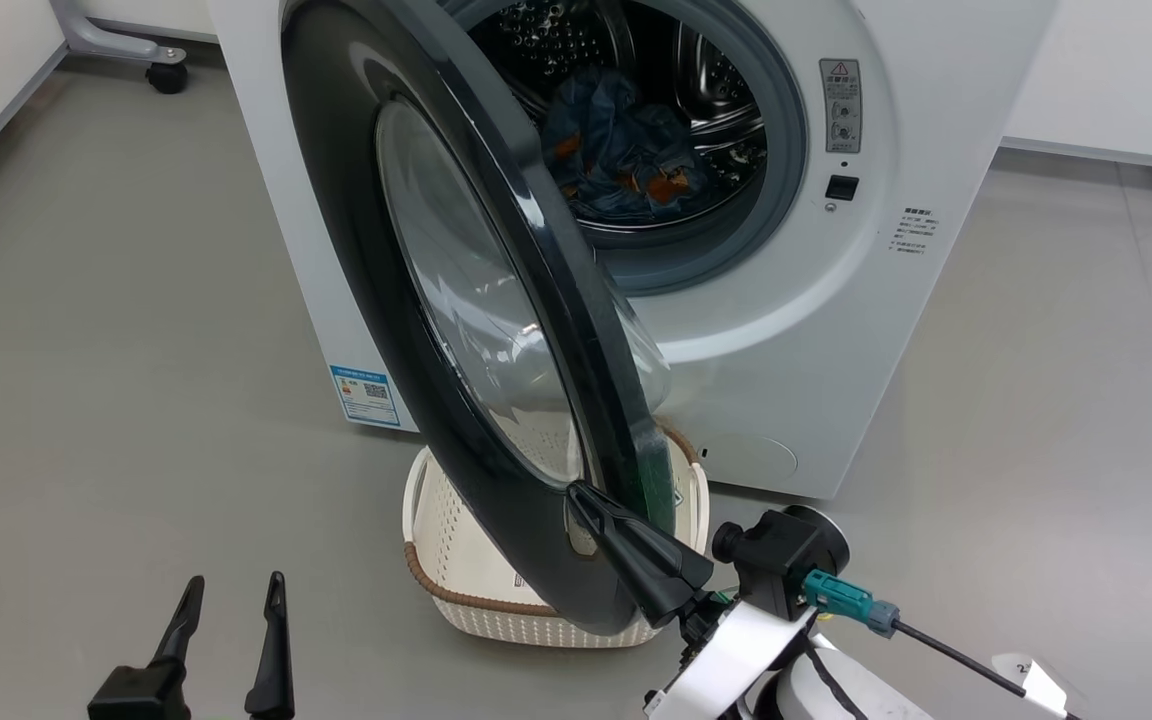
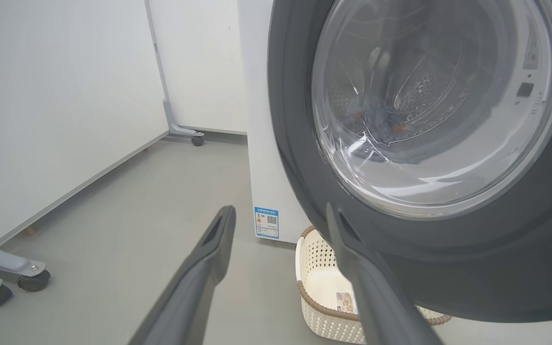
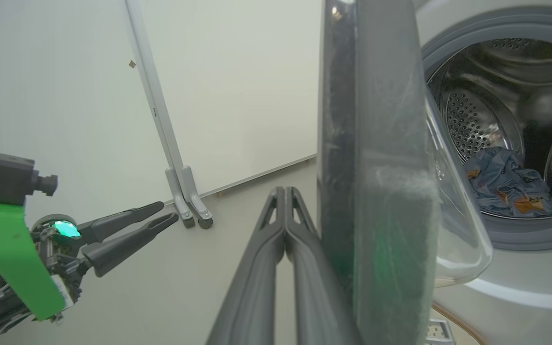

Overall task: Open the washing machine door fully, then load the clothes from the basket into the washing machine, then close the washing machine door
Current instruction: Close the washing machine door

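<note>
Head view shows glossy round door [image 1: 476, 290] above perforated cream basket [image 1: 439, 545].

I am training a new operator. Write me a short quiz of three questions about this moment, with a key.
1. True or false: the clothes lie in the drum.
2. The left gripper is: A open, B shut.
3. Fill in: the shut right gripper touches the ____.
Key: 1 true; 2 A; 3 door.
</note>
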Robot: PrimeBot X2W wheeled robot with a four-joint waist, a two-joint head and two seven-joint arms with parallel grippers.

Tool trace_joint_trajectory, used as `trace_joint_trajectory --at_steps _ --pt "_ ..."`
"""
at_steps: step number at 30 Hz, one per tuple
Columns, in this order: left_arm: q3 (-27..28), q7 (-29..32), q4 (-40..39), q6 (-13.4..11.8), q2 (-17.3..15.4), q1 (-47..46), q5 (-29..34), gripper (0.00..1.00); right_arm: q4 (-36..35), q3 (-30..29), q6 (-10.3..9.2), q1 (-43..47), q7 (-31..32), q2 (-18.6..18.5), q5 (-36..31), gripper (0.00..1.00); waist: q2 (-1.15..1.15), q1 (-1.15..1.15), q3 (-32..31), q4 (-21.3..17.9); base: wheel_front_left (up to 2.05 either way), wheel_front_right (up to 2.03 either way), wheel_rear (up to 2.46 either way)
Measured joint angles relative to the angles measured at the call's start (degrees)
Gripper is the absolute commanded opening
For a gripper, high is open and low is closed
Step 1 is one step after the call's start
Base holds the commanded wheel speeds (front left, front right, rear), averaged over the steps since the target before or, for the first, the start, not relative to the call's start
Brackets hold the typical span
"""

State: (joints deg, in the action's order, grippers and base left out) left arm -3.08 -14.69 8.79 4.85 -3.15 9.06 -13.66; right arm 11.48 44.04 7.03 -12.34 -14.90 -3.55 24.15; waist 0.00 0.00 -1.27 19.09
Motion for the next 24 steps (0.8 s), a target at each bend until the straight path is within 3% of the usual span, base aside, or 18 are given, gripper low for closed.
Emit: trace_joint_trajectory --at_steps 24 --pt "2.76 0.0 -1.87 0.16 0.3 -1.04 -0.08 1.0 1.89 -3.66 0.47 -4.36 0.0 0.03 0.45 0.0 0.0 0.0 4.16 -3.73 0.0 0.0 0.0"
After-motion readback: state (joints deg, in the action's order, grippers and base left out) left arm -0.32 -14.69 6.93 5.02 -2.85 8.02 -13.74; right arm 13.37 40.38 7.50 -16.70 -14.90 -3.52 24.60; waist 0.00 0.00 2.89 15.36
